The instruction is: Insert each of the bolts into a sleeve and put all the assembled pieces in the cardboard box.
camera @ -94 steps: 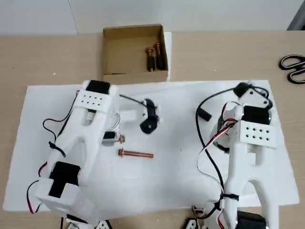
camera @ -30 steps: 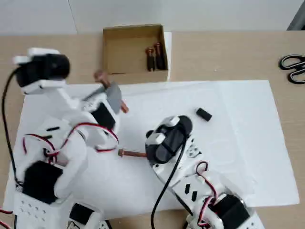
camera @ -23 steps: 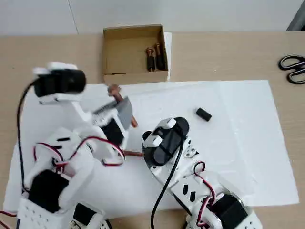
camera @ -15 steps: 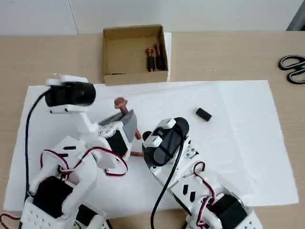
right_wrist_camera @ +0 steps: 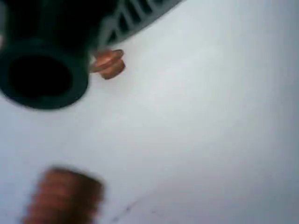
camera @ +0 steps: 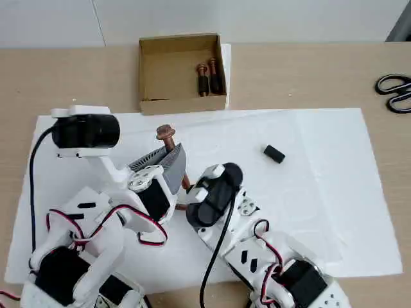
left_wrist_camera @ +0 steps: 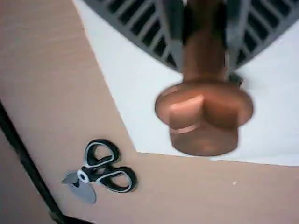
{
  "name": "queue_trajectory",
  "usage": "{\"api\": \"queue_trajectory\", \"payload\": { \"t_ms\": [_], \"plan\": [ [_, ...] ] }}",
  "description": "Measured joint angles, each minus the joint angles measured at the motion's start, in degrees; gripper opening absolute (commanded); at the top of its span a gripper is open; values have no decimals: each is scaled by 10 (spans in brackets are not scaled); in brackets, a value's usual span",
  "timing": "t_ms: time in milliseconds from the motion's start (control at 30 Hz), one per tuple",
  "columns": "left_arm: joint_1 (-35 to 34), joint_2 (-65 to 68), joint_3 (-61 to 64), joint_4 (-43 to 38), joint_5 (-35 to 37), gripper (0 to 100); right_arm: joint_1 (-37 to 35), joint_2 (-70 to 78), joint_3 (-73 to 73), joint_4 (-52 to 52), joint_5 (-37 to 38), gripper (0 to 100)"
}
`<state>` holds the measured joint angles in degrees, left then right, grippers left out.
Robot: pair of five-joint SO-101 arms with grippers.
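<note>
Around the middle of the tabletop, the left tool (camera: 172, 159) is clamped on the shank of a bolt (camera: 166, 133). The bolt's head tilts up toward the far edge and its threaded tip points down at the right arm. The right tool (right_wrist_camera: 49, 35) appears closed around a black sleeve (right_wrist_camera: 44, 74), bore open to its own camera.

The step looks like mating. Line the tip up with the bore axis first, then push straight along it (a skewed entry would likely jam on the threads). A loose bolt (camera: 182, 206) lies on the paper sheet (camera: 321, 192) right under both arms, so neither should dip low.

The sheet's right half is open but for a spare sleeve (camera: 274, 153). Farther off, the box (camera: 149, 70) near the far edge already has two assembled pieces (camera: 209, 77) along its right wall, and its left part is free. Scissors (camera: 395, 90) lie by the right edge, well apart.
</note>
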<state>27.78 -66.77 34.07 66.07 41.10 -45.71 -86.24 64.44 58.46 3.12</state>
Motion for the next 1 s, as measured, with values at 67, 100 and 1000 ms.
{"api": "queue_trajectory", "payload": {
  "t_ms": [67, 100, 1000],
  "plan": [
    [0, 0, 0, 0, 0, 6, -2, 0, 0, -6, 0, 4],
    [0, 0, 0, 0, 0, 6, 0, 0, 0, -12, 0, 4],
    [0, -1, 36, 9, 21, 6, -38, 0, 0, -35, -15, 4]
  ]
}}
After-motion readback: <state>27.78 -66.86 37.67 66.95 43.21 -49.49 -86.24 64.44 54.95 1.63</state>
